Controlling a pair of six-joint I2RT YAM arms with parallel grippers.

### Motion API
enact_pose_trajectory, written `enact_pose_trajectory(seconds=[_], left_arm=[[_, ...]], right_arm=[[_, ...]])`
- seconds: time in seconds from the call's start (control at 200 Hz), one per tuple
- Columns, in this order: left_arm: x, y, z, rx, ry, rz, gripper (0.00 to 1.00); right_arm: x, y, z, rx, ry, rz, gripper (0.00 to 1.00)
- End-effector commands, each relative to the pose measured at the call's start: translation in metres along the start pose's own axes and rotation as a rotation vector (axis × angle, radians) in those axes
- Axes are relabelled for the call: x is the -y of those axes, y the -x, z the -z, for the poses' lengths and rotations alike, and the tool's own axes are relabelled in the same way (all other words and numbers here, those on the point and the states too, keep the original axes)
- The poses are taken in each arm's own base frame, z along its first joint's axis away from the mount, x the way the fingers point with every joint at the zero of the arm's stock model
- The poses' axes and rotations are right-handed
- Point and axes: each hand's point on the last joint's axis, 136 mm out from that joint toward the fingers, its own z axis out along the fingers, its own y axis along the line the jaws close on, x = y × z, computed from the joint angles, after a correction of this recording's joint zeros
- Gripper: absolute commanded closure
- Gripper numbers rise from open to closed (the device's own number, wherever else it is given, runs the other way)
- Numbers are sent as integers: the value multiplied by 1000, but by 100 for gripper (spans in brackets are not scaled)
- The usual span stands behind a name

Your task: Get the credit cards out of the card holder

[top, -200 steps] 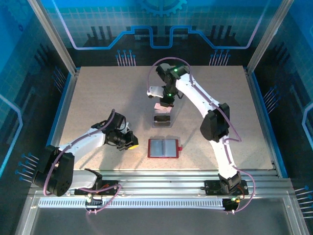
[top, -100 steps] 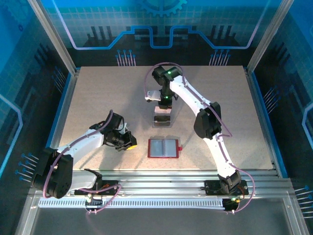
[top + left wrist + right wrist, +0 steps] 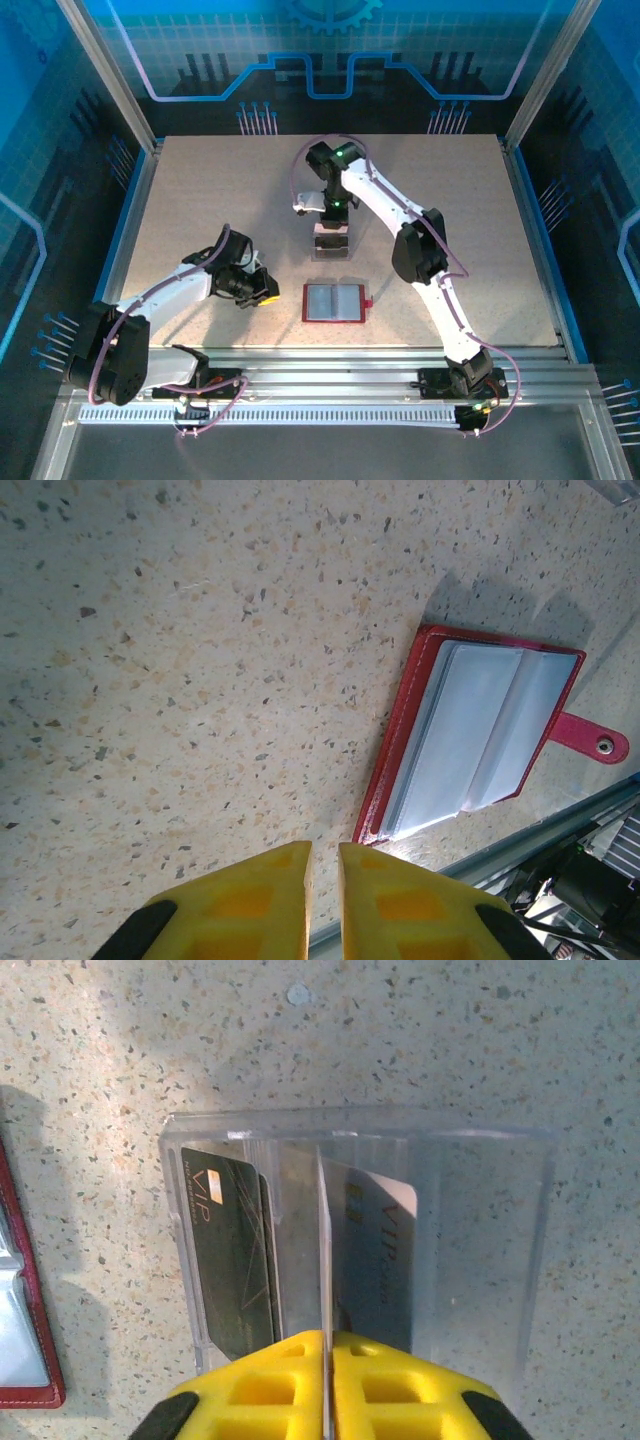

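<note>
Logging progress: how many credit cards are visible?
3: dark card and silvery card in the clear box, edge-on card in the right gripper. Another may hide behind the dark one.

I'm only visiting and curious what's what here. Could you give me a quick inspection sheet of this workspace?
Surface: speckled beige table, flat, no spills seen.
Job's things: red card holder lies open, pale pockets up, near the front edge; a dark card and a grey card sit in the clear box beyond it.
Clutter: nothing seen.
Grippers: left gripper nearly closed, empty, beside the card holder; right gripper over the clear box, starting to open around what looks like a thin card seen edge-on.
Cables: purple cables loop along both arms, away from the cards.
Surroundings: metal frame, blue panels.
</note>
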Motion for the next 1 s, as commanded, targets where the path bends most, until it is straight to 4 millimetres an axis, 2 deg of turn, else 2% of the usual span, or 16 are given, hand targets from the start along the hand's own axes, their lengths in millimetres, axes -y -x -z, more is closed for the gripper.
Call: enact_pose_trajectory(seconds=[0.0, 0.28, 0.41, 0.445, 0.455, 0.475, 0.61, 0.78, 0.995], left_arm=[[-5, -8, 1, -25, -3, -1, 86], [-1, -5, 1, -31, -7, -8, 85], [3, -3, 0, -35, -23, -10, 85], [5, -3, 0, -36, -32, -13, 85], [6, -2, 0, -37, -36, -13, 85], [7, -2, -1, -36, -42, -14, 85], [16, 1, -5, -51, -87, -13, 85], [27, 3, -12, -77, -124, -28, 87], [36, 1, -25, -119, -117, -55, 88]], right_arm=[[-3, 4, -10, -11, 7, 26, 87], [14, 4, 19, -1, -126, 14, 83], [12, 8, 33, 35, -148, -9, 83], [10, 8, 31, 43, -137, -24, 83], [9, 10, 40, 59, -150, -29, 83], [8, 11, 45, 76, -155, -40, 83], [3, 17, 61, 160, -172, -160, 80], [-19, 21, 69, 276, -132, -363, 77], [-54, 15, 71, 384, -91, -627, 78]])
